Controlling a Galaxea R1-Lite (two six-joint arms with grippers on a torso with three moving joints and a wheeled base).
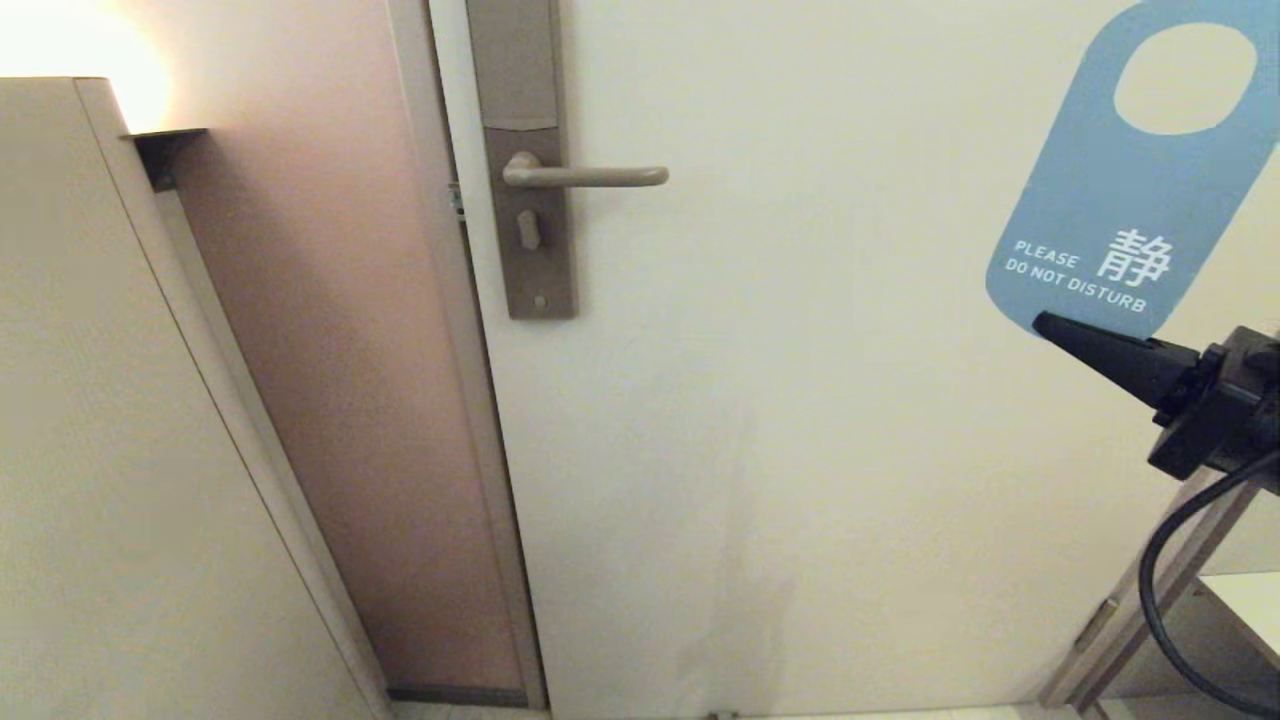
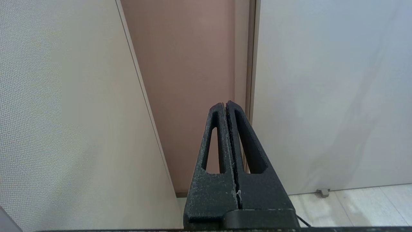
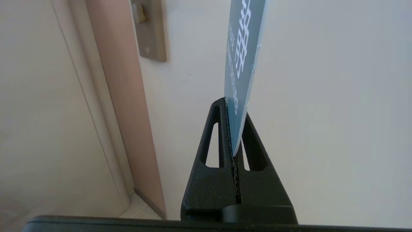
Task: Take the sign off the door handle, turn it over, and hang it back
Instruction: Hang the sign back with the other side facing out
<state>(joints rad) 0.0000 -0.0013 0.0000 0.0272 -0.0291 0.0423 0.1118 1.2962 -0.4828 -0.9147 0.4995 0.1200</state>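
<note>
Leftmost, a pale cabinet panel (image 1: 130, 420) filled the near left, its slanted edge running down beside a strip of pinkish wall (image 1: 330, 380). Next came the door frame (image 1: 470, 400) and then the white door (image 1: 800, 450). A tall brown backplate (image 1: 525, 160) stood on the door close to its left edge, and the door handle (image 1: 590, 177) reached rightward from it, level and bare, with nothing hung on it. Right of the lever's rounded end the door face lay wide and plain, leaving open room all the way across to the sign.

The left hand (image 2: 226, 104) showed only in its wrist view, its two fingers pressed together on nothing, pointing at the seam between the pinkish wall and the door, above the floor (image 2: 354, 206).

Far right, the sign (image 1: 1130, 170) was well apart from the door handle, blue "DO NOT DISTURB" face toward the camera, tilted, oval hole uppermost. The right hand (image 1: 1045, 325) came in from the right edge and was clamped on the sign's lower rim; in its wrist view the card stood edge-on between the closed fingers (image 3: 254, 141).
</note>
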